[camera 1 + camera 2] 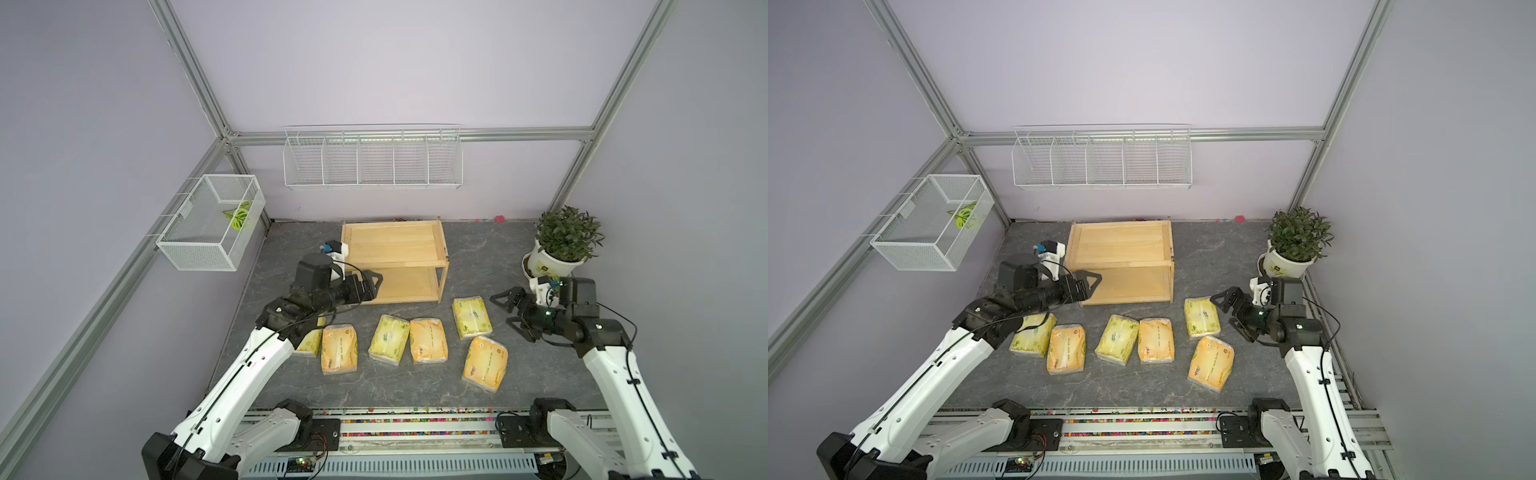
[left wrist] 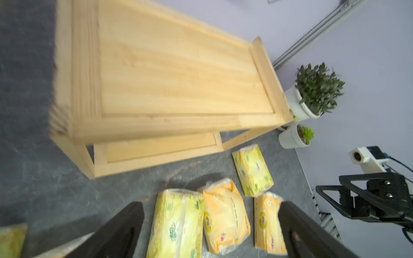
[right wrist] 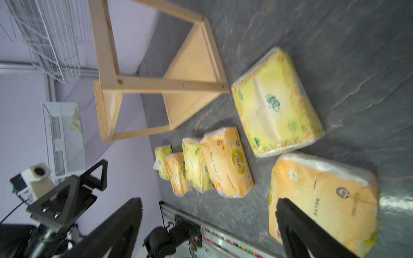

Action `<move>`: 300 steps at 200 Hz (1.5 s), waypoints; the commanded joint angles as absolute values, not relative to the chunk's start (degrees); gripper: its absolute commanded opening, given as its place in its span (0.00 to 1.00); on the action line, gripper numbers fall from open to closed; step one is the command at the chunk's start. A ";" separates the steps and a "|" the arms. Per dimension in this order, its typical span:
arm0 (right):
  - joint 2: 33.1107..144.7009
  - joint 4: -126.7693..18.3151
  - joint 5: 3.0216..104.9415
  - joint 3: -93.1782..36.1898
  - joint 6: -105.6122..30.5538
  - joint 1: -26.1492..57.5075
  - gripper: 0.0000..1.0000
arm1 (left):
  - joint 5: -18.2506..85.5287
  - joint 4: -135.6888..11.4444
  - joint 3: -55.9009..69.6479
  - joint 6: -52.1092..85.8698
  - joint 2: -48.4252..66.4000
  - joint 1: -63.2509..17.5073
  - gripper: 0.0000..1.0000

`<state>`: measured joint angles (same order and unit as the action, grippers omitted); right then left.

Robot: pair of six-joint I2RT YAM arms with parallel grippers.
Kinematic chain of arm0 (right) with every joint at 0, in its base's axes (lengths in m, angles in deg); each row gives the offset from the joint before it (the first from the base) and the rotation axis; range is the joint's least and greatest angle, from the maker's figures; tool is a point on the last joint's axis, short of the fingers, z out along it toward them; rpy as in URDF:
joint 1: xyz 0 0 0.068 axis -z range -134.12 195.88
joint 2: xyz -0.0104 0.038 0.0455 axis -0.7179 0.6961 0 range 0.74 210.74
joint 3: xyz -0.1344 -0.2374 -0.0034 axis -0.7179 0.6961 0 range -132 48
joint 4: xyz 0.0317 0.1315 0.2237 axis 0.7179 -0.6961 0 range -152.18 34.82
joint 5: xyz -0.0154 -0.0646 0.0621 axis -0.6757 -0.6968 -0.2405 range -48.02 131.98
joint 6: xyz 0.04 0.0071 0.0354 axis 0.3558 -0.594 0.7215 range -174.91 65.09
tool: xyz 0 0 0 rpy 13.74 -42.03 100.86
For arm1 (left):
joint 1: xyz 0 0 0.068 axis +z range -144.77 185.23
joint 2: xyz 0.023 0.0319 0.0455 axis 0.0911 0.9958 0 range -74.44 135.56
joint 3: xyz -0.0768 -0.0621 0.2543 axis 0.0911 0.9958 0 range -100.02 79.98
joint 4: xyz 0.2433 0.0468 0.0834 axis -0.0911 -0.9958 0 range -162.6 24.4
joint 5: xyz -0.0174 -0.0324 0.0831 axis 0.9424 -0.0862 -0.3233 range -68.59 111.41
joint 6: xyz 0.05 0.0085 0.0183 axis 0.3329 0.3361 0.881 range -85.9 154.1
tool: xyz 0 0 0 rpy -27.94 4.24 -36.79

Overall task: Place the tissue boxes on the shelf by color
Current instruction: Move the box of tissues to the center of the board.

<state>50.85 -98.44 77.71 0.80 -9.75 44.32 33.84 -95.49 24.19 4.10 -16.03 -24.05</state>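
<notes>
Nothing shelved yet. The light wooden two-tier shelf point(image 1: 395, 245) stands far-middle on the grey marbled bench point(image 1: 282, 257), both tiers bare. Six soft plastic-wrapped tissue packs point(image 1: 339, 349) lie in a loose row on its near side, three yellow-green and three orange. The right gripper point(image 1: 500, 310) hangs wide open and empty, just right of the far-right yellow-green pack point(image 1: 471, 317), the likely first pick. Grip across the short width, mid-body, since the wrap looks slippery and squashy. The left gripper point(image 1: 376, 286) is also open and empty, at the shelf's left front. Watch: the middle yellow-green pack point(image 1: 389, 338) touches the orange pack point(image 1: 428, 340), so little finger room; the lower tier has low headroom; the potted green plant point(image 1: 561, 245) sits behind the right arm.
</notes>
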 commanded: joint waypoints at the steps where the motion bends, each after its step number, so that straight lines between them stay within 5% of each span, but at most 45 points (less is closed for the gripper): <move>1: 49.53 -96.16 73.82 3.64 -4.82 34.05 0.98 | 30.58 -93.30 28.03 -0.97 -18.34 -27.73 1.00; 48: 59.99 -85.00 56.79 4.02 2.74 5.47 0.99 | 24.66 -94.44 33.45 -5.13 -18.78 -31.17 1.00; 99: 79.67 -80.87 46.44 -7.71 -0.40 -9.79 0.99 | 13.61 -96.01 37.26 -9.89 -21.58 -31.16 1.00; 195: 100.91 -85.06 41.32 -23.73 -2.62 -19.18 0.98 | 6.11 -101.19 36.52 -10.67 -24.51 -31.07 1.00; 300: 102.10 -87.89 37.70 -21.65 -1.83 -19.86 0.99 | 6.67 -101.64 37.70 -10.71 -25.83 -31.03 1.00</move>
<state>102.08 -85.59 39.74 -22.39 -1.75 -19.74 7.45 -101.11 37.17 -10.45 -25.30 -30.89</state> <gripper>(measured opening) 0.986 0.997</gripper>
